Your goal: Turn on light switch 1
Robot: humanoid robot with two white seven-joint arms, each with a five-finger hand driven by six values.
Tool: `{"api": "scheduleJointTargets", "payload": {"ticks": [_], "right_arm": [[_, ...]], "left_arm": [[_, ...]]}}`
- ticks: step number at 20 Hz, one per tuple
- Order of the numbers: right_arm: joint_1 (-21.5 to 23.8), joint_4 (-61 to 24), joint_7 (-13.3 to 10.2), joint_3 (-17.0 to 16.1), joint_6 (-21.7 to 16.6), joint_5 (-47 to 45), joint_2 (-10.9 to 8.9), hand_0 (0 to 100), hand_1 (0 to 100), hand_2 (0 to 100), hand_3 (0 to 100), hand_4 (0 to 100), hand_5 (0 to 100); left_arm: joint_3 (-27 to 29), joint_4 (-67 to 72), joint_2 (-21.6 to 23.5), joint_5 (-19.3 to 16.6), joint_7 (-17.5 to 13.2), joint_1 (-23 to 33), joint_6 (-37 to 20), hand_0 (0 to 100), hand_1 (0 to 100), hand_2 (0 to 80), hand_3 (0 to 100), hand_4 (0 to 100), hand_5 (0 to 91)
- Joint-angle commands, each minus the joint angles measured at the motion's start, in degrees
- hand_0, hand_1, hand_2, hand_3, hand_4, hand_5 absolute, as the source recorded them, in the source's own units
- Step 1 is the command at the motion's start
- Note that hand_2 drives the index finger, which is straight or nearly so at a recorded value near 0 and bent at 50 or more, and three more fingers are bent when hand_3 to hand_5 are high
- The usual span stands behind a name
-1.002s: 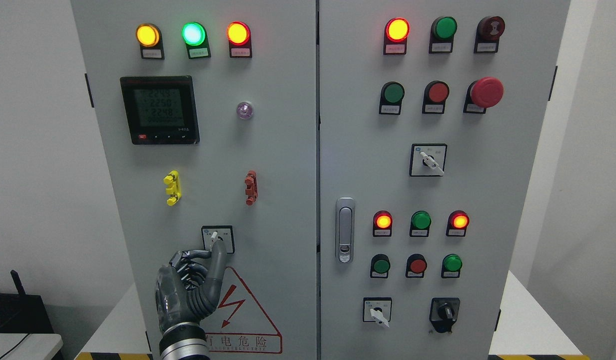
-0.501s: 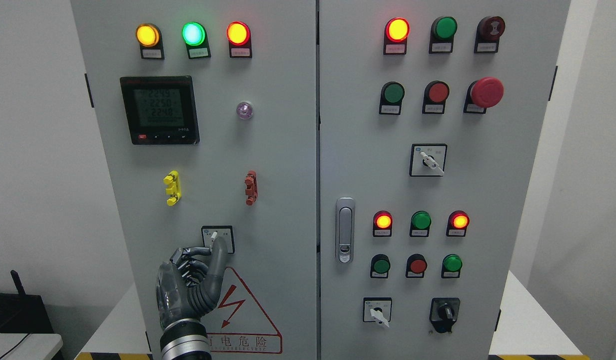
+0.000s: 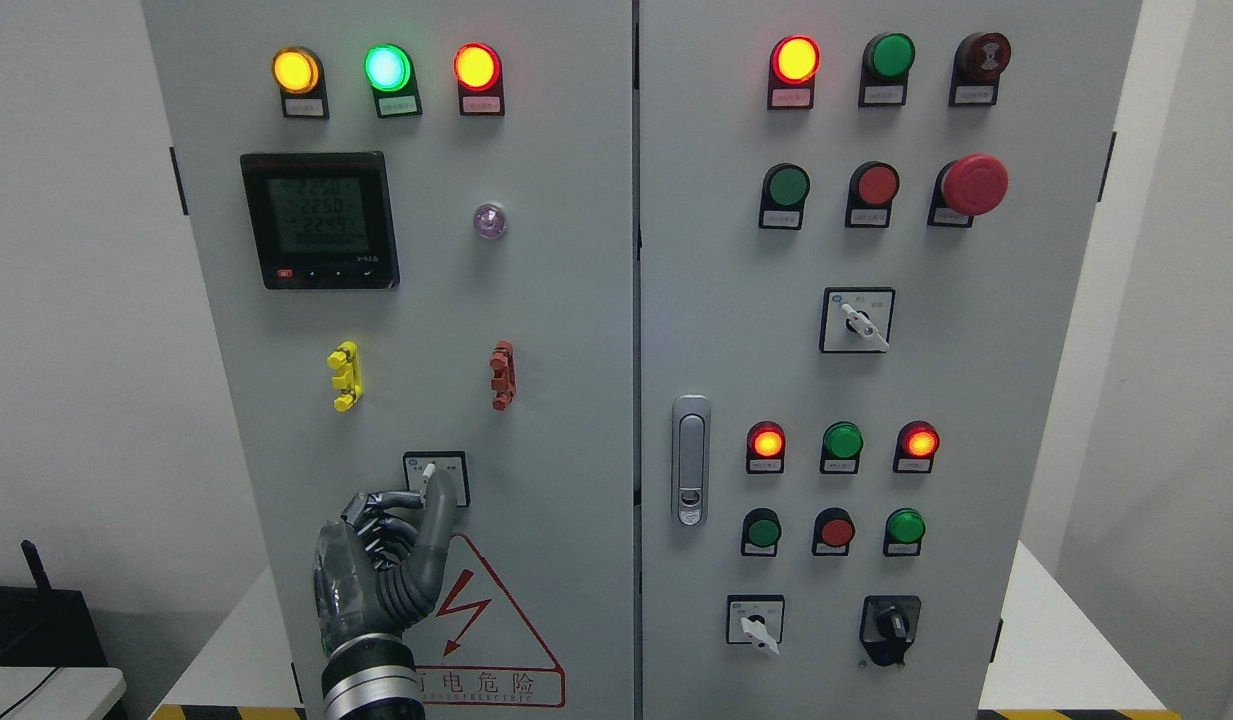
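Fingers (image 3: 381,515) curled, thumb up against the rotary switch (image 3: 436,478) lever: your left hand (image 3: 376,570) is mid-turn, next twist it over.

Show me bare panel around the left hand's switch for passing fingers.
Bare door lies right of the selector switch, up to the door seam, and above it between the yellow clip and red clip. Crowded below: left hand and warning triangle.

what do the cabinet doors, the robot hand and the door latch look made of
Cabinet doors: likely sheet metal, matte light-grey paint, flat and even.
Left hand: dark grey ribbed fingers, probably plastic or rubber, with a glossy metallic wrist ring.
Door latch: silvery, shiny, seemingly chromed metal.
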Motion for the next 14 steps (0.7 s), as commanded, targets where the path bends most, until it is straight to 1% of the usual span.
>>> {"api": "scheduleJointTargets", "payload": {"ticks": [1, 14], "right_arm": [[0.0, 0.0, 0.04, 1.14, 0.04, -1.49, 0.0, 12, 39, 0, 0, 0, 0], [0.0, 0.0, 0.04, 1.14, 0.04, -1.49, 0.0, 12, 39, 0, 0, 0, 0]], "left_arm": [[0.0, 0.15, -0.02, 0.0, 0.03, -0.04, 0.41, 11, 41, 53.9, 87, 90, 85.7], [-0.09, 0.15, -0.02, 0.0, 0.03, -0.39, 1.55, 11, 41, 54.2, 88, 91, 85.5]]}}
